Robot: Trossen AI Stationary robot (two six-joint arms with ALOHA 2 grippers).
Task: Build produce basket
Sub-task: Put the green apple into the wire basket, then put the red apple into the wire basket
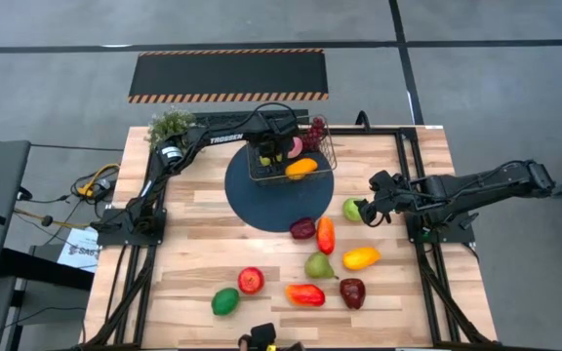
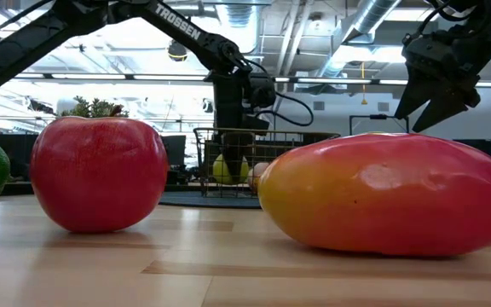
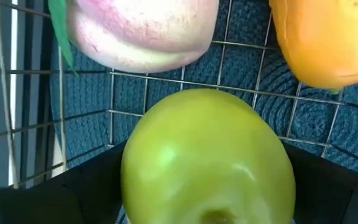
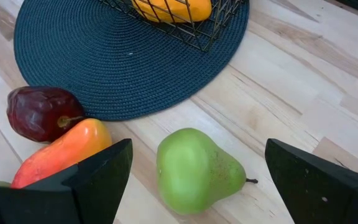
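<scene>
Inside the basket [image 1: 291, 156] on the blue mat [image 1: 261, 200], the left gripper [image 1: 273, 151] is gripping a green apple [image 3: 207, 162] beside a peach [image 3: 142, 31], while the right gripper [image 4: 194, 174] is hovering wide open over a green pear [image 4: 194, 168] just off the mat's edge.

lab/workshop | hazard-striped floor mat [image 1: 227, 75] | exposed ceiling ducts [image 2: 373, 26] | concrete floor [image 1: 47, 78]
</scene>
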